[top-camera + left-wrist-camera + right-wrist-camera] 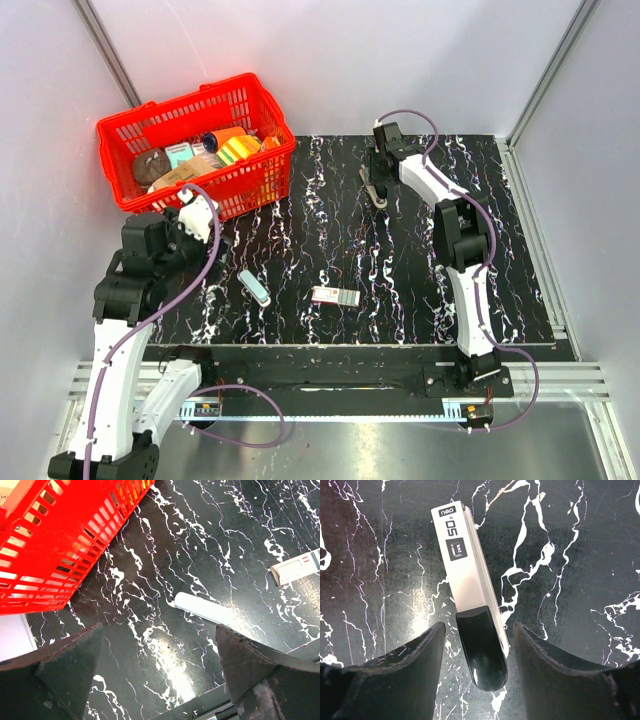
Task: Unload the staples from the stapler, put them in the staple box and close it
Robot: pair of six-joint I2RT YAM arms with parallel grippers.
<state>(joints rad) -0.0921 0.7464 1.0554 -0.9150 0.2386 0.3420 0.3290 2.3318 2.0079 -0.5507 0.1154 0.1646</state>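
We see a black white-veined marble table (400,300) inside plain white walls (350,60). The stapler (470,580) lies flat at its far middle, long axis running away from the right wrist, black end nearest, between the spread right gripper (479,630) fingers. The left gripper (159,630) gapes empty beside the red basket (50,555).

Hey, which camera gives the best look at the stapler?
Right wrist: the stapler lies large and sharp between the right gripper's open fingers. Top external shows only a small dark shape by that gripper; left wrist doesn't show it.
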